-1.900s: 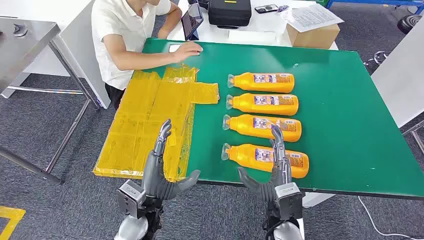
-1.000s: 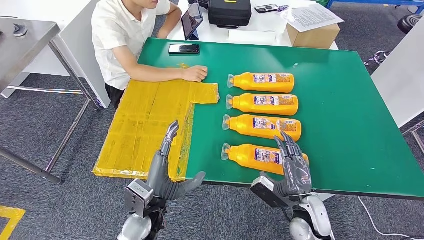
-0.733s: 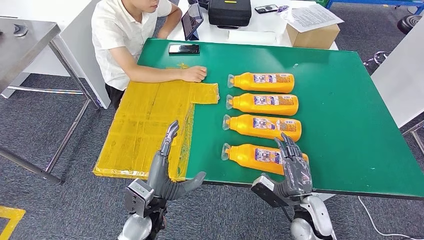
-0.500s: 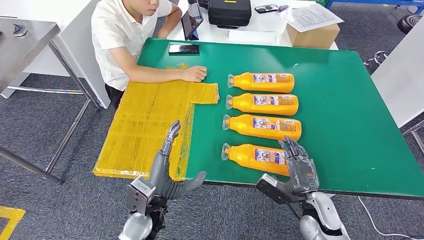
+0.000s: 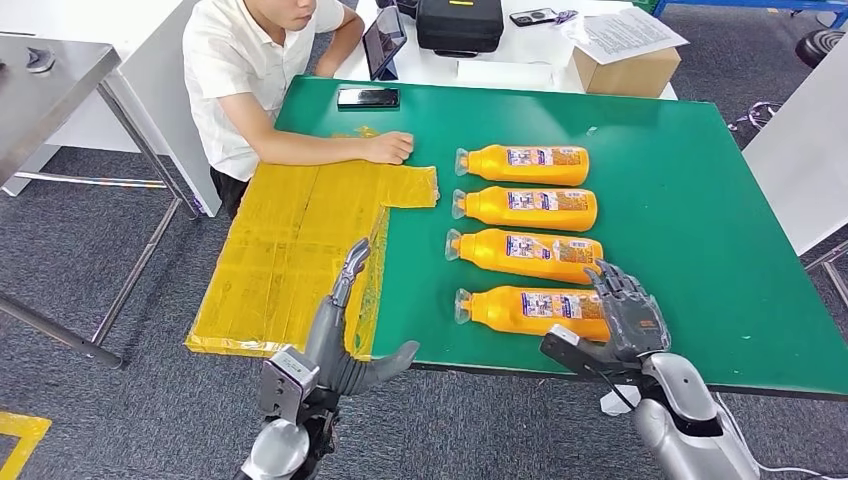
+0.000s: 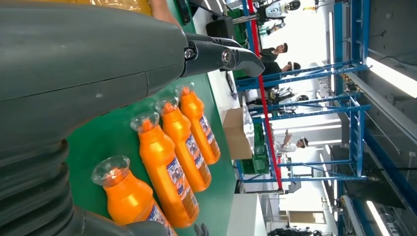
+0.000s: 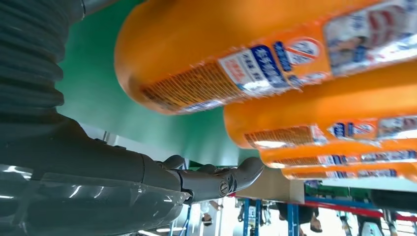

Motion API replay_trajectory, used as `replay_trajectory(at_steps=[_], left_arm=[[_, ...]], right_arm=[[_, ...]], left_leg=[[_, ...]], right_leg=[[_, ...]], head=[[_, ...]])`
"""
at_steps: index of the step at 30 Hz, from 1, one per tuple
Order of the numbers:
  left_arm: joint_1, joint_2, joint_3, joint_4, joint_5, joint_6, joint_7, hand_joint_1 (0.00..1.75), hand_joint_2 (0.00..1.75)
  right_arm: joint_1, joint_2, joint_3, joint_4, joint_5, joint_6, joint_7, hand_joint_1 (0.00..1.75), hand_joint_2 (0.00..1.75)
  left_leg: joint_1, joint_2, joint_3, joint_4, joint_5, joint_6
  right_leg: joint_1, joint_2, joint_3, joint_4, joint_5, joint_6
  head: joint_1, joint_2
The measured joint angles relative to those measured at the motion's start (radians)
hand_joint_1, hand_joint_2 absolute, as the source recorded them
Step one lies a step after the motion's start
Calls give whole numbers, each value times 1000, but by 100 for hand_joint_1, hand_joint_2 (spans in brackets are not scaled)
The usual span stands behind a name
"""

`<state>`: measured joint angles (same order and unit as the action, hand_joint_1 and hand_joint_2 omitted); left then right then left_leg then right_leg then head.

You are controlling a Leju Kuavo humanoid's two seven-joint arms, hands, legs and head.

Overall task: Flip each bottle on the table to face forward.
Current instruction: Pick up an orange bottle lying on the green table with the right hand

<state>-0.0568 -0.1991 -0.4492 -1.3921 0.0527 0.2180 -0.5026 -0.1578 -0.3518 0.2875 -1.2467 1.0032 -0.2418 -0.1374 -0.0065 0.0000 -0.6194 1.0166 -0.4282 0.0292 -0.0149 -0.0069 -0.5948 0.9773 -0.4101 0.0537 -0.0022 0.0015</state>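
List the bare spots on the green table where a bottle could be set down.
Bare green table: the wide strip right of the four orange bottles, and the band between the top bottle and the phone. Crowded: the bottle column, the right hand at the nearest bottle, the yellow sheet under a person's hand.

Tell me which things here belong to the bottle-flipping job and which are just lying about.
Job: four orange bottles lying in a row on the green table; right hand at the nearest one's base; left hand.

Lying about: phone, tablet, black case, cardboard box, yellow sheet.
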Motion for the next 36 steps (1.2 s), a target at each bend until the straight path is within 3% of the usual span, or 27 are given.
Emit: replay_trajectory(at_steps=[7,22,36], left_arm=[[-4,0,-4,2,2,-16,7,0,175],[-21,0,-4,10,35,-39,24,0,175],[-37,-4,-12,22,54,-59,28,0,175]], right_arm=[[-3,-37,21,15,-87,118,-7,0,175],[-14,-88,57,37,-171,219,-18,0,175],[-119,-80,114,145,-127,169,-16,0,175]], left_leg=[[0,0,0,0,0,0],[0,0,0,0,0,0],[0,0,1,0,0,0]], right_leg=[[0,0,0,0,0,0],[0,0,0,0,0,0],[0,0,1,0,0,0]], head=[[0,0],[0,0],[0,0]])
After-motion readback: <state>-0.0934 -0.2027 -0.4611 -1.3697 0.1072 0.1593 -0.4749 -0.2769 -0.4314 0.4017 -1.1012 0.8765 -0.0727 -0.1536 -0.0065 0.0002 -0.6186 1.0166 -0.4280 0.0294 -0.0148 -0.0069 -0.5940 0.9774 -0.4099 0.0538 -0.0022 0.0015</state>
